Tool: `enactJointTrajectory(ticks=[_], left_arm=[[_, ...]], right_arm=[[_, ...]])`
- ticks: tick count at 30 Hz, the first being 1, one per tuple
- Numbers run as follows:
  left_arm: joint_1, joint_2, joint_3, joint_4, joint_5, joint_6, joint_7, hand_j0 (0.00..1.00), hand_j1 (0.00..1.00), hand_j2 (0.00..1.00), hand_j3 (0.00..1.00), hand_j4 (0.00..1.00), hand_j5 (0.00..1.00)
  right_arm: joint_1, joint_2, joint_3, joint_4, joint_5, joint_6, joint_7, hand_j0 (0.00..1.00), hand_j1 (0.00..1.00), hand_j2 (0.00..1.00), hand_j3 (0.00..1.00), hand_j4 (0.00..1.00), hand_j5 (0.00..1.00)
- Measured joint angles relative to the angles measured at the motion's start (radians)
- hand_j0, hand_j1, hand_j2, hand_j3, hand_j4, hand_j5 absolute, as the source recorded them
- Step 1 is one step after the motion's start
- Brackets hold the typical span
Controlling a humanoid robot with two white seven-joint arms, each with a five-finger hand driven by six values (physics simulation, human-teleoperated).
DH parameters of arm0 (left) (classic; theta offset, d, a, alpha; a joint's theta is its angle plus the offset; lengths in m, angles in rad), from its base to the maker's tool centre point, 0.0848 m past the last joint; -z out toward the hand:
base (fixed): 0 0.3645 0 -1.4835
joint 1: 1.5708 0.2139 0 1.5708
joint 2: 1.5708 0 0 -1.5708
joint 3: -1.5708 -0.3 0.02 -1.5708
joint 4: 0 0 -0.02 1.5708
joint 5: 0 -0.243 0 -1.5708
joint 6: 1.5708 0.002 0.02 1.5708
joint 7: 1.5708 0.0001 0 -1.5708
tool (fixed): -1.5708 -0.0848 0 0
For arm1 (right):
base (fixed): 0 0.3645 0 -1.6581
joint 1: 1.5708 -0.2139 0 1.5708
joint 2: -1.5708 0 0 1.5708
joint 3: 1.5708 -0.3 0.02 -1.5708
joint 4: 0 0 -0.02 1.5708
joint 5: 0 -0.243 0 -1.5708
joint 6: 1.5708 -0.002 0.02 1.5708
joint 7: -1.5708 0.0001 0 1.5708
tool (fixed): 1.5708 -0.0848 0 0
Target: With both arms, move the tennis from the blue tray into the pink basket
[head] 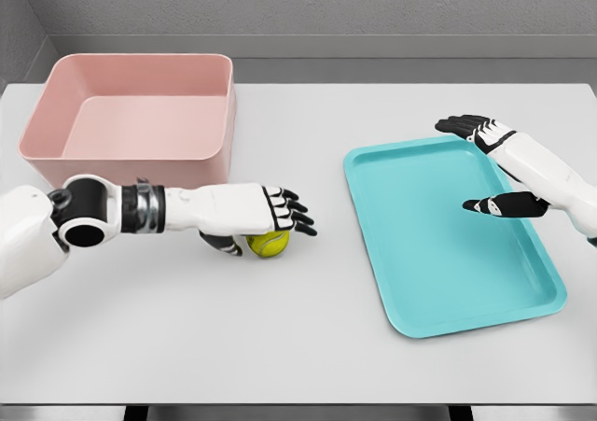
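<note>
White arms (201,206) with black elbow joints, grey wrist bands and black-tipped fingers (297,212).

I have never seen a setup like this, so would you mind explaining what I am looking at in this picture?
This is a simulator's render, seen from a camera on a humanoid robot's head, looking down at a white table. The two white arms are the robot's own. Its left hand reaches in from the left and lies over a yellow-green tennis ball, fingers stretched out; whether it grips the ball is unclear. Its right hand is open, holding nothing, above the far right corner of the empty blue tray. A pink basket, also empty, stands at the back left.
</note>
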Motion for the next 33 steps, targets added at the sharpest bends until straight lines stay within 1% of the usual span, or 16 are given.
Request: enactJointTrajectory(ticks=[3,6,12,13,15,16,19,20,22,27,33], left_arm=[[0.002,0.000,-0.006,0.006,0.001,0.000,0.000,1.00,1.00,1.00,1.00,1.00,1.00],[0.002,0.000,-0.009,0.019,0.000,0.000,0.000,0.89,0.89,0.89,0.89,0.89,0.89],[0.002,0.000,-0.011,0.037,-0.001,0.000,-0.001,0.87,0.87,0.87,0.87,0.87,0.87],[0.002,0.000,-0.011,0.041,-0.001,0.000,-0.001,0.83,0.83,0.83,0.83,0.83,0.83],[0.002,0.000,-0.012,0.049,-0.001,0.000,-0.006,0.73,0.73,0.73,0.73,0.73,0.73],[0.002,0.000,-0.011,0.053,0.001,0.000,-0.012,0.71,0.71,0.71,0.71,0.71,0.71],[0.002,0.000,-0.011,0.059,0.006,0.001,-0.027,0.55,0.55,0.55,0.55,0.55,0.55],[0.000,0.000,-0.011,0.059,0.007,0.002,-0.035,0.52,0.52,0.52,0.52,0.52,0.52],[0.000,0.000,-0.011,0.060,0.012,0.003,-0.047,0.49,0.49,0.49,0.49,0.49,0.49],[-0.003,0.000,-0.010,0.060,0.014,0.002,-0.060,0.49,0.49,0.49,0.49,0.49,0.49],[-0.023,0.001,-0.009,0.047,0.015,0.001,-0.063,0.50,0.50,0.50,0.50,0.50,0.50]], right_arm=[[0.000,0.000,0.000,-0.001,0.000,0.000,0.000,1.00,1.00,1.00,1.00,1.00,1.00],[0.000,0.000,0.000,-0.001,-0.001,0.000,0.000,1.00,1.00,1.00,1.00,1.00,1.00],[0.000,0.000,0.000,-0.003,-0.001,0.000,0.000,1.00,1.00,1.00,1.00,1.00,1.00],[0.000,0.000,0.000,-0.003,-0.002,0.000,0.000,1.00,1.00,1.00,1.00,1.00,1.00],[0.000,0.000,0.000,-0.003,-0.002,0.000,0.000,1.00,1.00,1.00,1.00,1.00,1.00],[0.000,0.000,0.000,-0.003,-0.002,0.000,0.000,1.00,1.00,1.00,1.00,1.00,1.00],[0.000,0.000,0.000,-0.003,-0.002,0.000,0.000,1.00,1.00,1.00,1.00,1.00,1.00],[0.000,0.000,0.000,-0.003,-0.002,0.000,0.000,1.00,1.00,1.00,1.00,1.00,1.00],[0.000,0.000,0.000,-0.003,-0.002,0.000,0.000,1.00,1.00,1.00,1.00,1.00,1.00],[0.000,0.000,0.000,-0.003,-0.002,0.000,0.000,1.00,1.00,1.00,1.00,1.00,1.00],[0.002,0.000,0.000,-0.003,-0.002,0.000,0.000,1.00,1.00,1.00,1.00,1.00,1.00]])
